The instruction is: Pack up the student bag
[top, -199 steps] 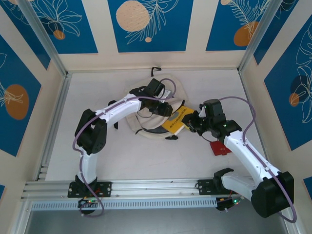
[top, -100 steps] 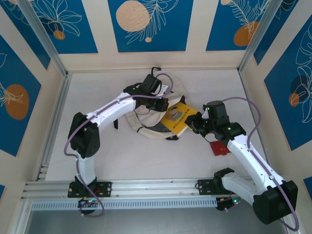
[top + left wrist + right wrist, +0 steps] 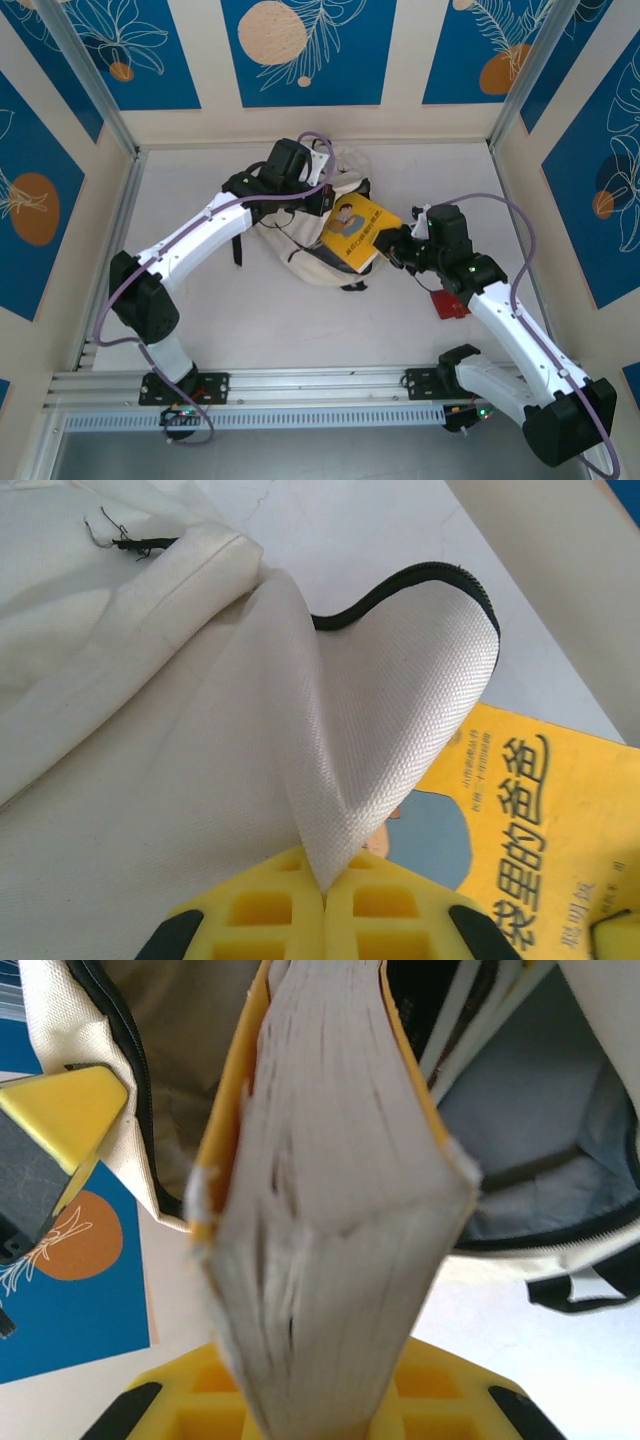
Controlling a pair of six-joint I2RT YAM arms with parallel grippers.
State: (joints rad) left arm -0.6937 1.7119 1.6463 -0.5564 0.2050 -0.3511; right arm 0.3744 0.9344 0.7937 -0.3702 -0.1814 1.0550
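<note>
Surface (image 3: 300, 325) pale, with student bag (image 3: 305, 262) at far middle, mouth open toward right. Yellow book (image 3: 358, 232) tilted at that mouth, gripped at its right end by right hand (image 3: 396, 250). Left hand (image 3: 325, 892) pinched tight on bag's cloth flap. Small red item (image 3: 452, 303) near right.

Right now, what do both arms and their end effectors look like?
Left arm and right arm: white links with black joint housings, and a lilac cable looped along each. Left end effector and right end effector: yellow finger pads moulded with a grid of square recesses, with black edging at the sides.
</note>
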